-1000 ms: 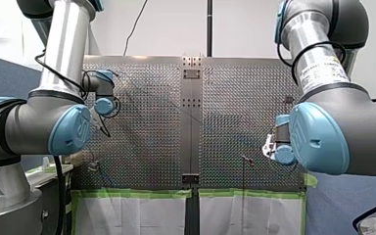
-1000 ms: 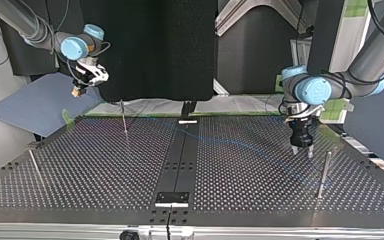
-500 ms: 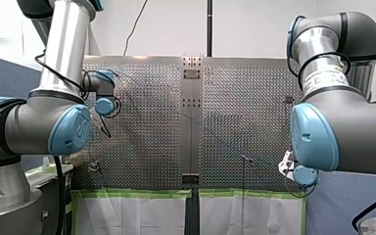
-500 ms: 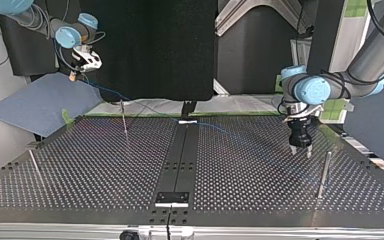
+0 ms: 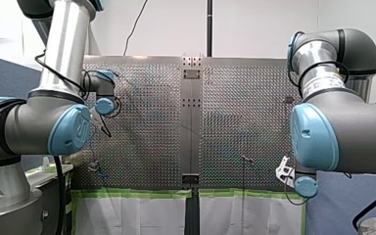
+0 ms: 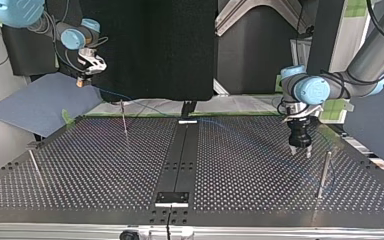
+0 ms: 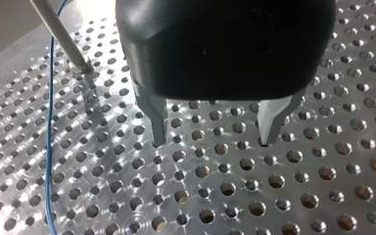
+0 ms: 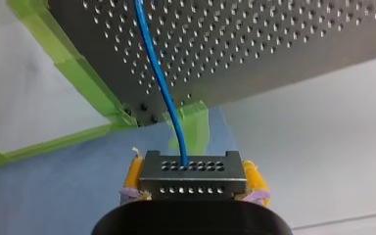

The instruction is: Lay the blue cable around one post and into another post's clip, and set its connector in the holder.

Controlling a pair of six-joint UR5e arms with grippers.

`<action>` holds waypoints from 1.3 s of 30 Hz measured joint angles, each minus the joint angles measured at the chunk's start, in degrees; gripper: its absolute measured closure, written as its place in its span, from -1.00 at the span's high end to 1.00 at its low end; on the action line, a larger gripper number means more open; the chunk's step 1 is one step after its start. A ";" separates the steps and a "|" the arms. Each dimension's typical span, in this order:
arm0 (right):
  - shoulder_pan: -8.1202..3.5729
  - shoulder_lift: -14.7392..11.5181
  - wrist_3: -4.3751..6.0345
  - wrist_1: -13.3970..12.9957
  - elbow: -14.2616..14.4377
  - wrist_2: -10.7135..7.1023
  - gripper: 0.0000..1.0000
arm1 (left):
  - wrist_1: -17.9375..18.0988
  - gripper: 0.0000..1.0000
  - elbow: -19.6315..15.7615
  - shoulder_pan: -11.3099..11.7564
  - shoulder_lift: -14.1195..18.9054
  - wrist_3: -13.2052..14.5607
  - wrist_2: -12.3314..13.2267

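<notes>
Connector (image 8: 190, 188), blue cable (image 8: 159, 78) attached: pinched in my right gripper (image 8: 194, 177). My left gripper (image 7: 214, 128): spread above perforated table (image 7: 215, 196).

Bright, even light; glare whitens the perforated table (image 7: 10, 122) near the post (image 7: 58, 36), which casts a shadow.

No word, number or brand can be read with certainty in any view. In the front view, a white rectangular label (image 5: 329, 77) with dark print is seen on the silver metal tube (image 5: 309, 54) of my right arm (image 5: 357, 127), but its lines are too small to be made out. A faint raised emblem is carried on the round blue plastic joint cap (image 5: 70, 130) of my left arm (image 5: 24, 122); its letters cannot be told.
</notes>
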 joint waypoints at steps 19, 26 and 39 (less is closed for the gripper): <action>0.93 0.92 -5.04 -5.29 -0.31 -8.85 -1.00 | -0.02 0.74 0.00 -1.01 0.01 -0.23 -0.01; 0.22 0.93 -6.59 -6.90 1.43 -10.83 -1.00 | 0.15 0.69 -0.01 -1.13 0.01 -0.25 -0.13; -1.69 0.96 -4.94 -10.09 3.56 -12.87 -1.00 | -1.13 1.00 -0.05 -1.23 0.02 3.06 -0.74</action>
